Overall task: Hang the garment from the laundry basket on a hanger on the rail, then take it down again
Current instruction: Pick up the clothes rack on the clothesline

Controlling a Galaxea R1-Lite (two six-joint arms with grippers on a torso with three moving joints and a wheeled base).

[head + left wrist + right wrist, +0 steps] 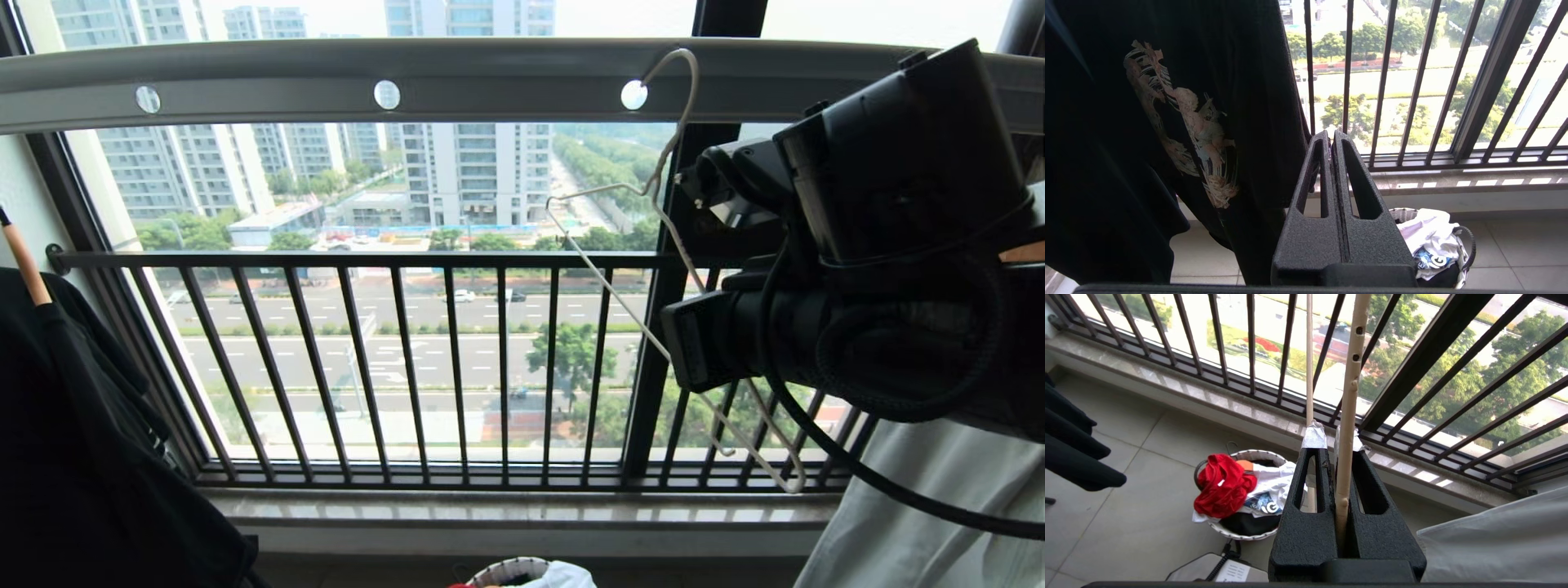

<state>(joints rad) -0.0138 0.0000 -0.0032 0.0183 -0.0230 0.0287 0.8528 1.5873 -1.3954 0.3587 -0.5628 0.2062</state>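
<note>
Right pincer (1336, 451) clenched on the hanger (1346, 416), hook through a hole in the rail (490, 82); lift the hook clear before pulling away. Garment (1222, 486) sits in the laundry basket (1241, 533); left pincer (1331, 141) clenched, empty, parked.

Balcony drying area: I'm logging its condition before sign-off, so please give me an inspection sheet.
Surface: pale tiled floor, basket and grey case on it.
Job's things: thin cream-white wire hanger hooked in a hole of the grey metal rail; red T-shirt lies in the round white woven basket.
Clutter: black printed T-shirt hanging left; white cloth right.
Grippers: right gripper shut on the hanger; left gripper shut, empty, low.
Cables: black cable looping off the right arm.
Surroundings: black barred railing, street below.
</note>
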